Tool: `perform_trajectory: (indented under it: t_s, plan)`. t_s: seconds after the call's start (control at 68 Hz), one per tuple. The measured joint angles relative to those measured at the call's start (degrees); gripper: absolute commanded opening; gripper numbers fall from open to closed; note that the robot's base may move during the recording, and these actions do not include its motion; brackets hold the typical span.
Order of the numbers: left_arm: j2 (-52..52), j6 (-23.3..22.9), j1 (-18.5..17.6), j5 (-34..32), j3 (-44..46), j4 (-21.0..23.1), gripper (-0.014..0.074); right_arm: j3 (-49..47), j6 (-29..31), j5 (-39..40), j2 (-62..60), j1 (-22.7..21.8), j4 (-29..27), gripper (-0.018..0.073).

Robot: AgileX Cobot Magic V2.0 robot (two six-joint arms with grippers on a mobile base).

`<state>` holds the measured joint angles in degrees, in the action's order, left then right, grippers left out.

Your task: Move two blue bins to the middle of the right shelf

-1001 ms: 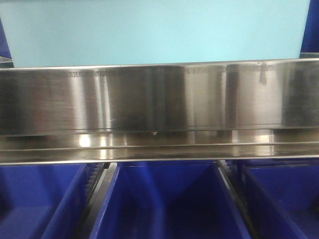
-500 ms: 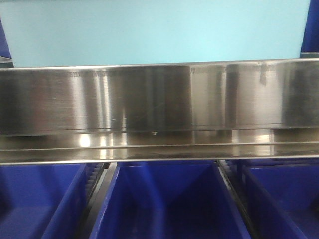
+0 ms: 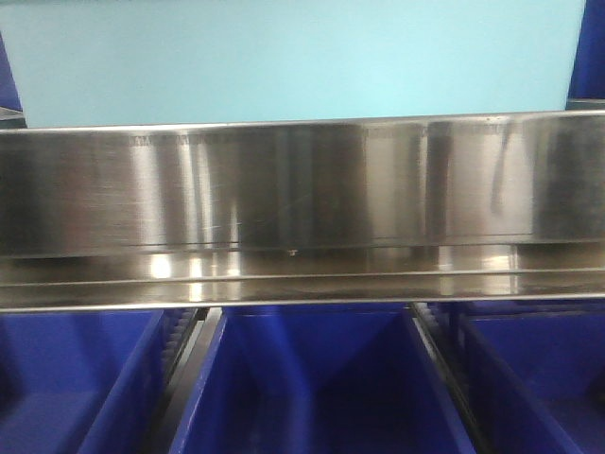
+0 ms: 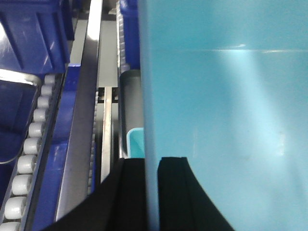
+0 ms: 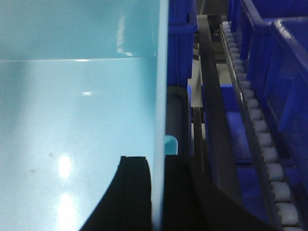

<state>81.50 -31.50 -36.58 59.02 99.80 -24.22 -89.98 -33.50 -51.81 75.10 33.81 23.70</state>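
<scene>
Exterior front-facing view: one pale blue bin (image 3: 293, 57) fills the top of frame, its lower edge hidden behind a steel shelf lip (image 3: 302, 189). Dark blue bins (image 3: 312, 378) sit in a row on the level below. I cannot tell whether the pale bin rests on the shelf or hangs just above it, nor which shelf this is.

Left wrist view: left hand (image 4: 151, 166) is clamped on the bin's side wall, one black finger on each face. Right wrist view: right hand (image 5: 155, 163) grips the opposite wall the same way. A roller track (image 5: 260, 139) runs beside the bin.

Progress, my read: a two-handed carry or placement of one bin is under way, release not yet made. I see no second pale bin for certain; a small cyan edge shows beside each grip, possibly this bin's own rim.

Materials: the bin is smooth, glossy, thin-walled plastic with plain flat sides. The lip is brushed stainless and reflective. The dark bins are deeper blue, and the rollers are small, white and cylindrical.
</scene>
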Motion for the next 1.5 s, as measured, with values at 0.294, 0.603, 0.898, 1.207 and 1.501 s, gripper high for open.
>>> perform_trajectory:
  t_s: [0.294, 0.603, 0.898, 1.207, 1.501]
  plan:
    - [0.1, -2.3, 0.6, -7.8, -9.4, -1.5, -0.0111, 8.0, -3.1, 5.7, 0.0, -0.3, 3.2, -0.0166]
    - [0.1, -3.8, 1.0, -16.0, -18.2, -2.7, -0.0111, 15.6, -5.9, 11.1, 0.1, -0.8, 5.8, -0.0166]
    - [0.5, -5.3, 1.1, -19.1, -21.6, -3.3, -0.0111, 19.3, -8.3, 13.7, 0.2, -0.8, 8.6, -0.0166]
    - [1.3, -5.5, 1.2, -19.1, -21.7, -3.5, -0.0111, 19.3, -8.4, 14.0, 2.9, -1.0, 9.5, -0.0126]
    - [1.3, -5.4, 1.2, -18.7, -21.7, -3.6, 0.0229, 19.3, -8.4, 16.0, 2.9, -0.9, 9.7, 0.0335]
